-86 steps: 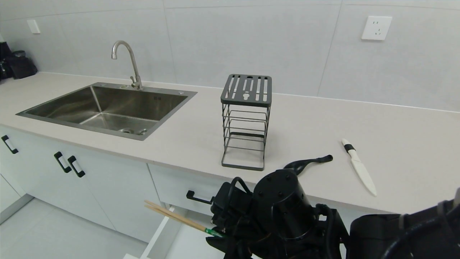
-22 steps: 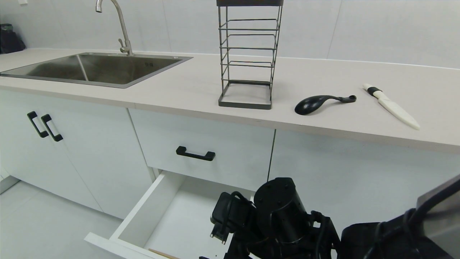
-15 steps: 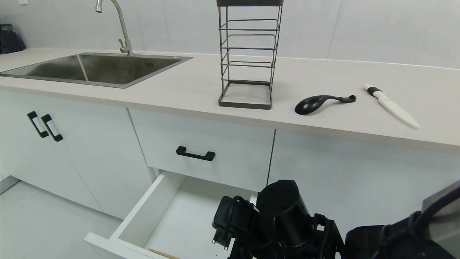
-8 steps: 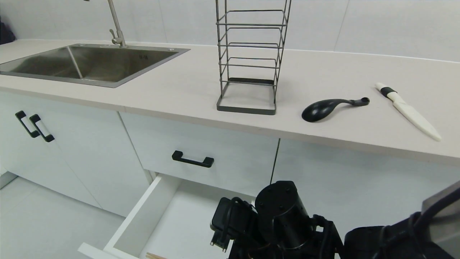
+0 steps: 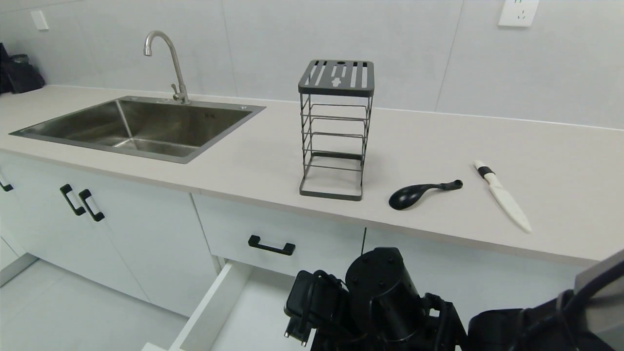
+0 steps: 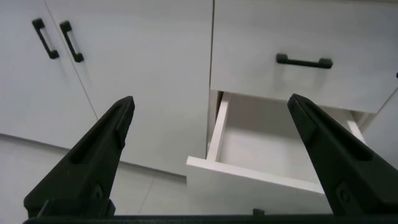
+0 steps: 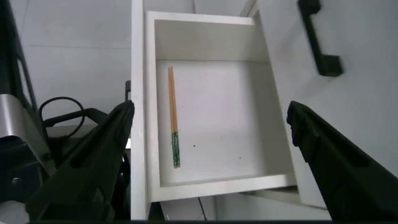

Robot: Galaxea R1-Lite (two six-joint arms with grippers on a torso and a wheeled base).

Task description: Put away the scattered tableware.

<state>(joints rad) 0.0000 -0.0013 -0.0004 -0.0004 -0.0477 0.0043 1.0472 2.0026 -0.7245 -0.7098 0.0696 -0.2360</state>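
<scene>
Countertop (image 5: pixel 253 161) bears rack (image 5: pixel 336 78), spoon (image 5: pixel 409 196), knife (image 5: pixel 504 200) — left hand (image 6: pixel 211 102), right hand (image 7: pixel 211 109) both spread wide.

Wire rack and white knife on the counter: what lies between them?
In the head view, a black spoon lies on the counter between the wire rack and the white knife, touching neither.

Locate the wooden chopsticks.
Right wrist view: the pair of wooden green-tipped chopsticks lies flat inside the open white drawer, alongside its front panel, below the closed black-handled drawer.
</scene>
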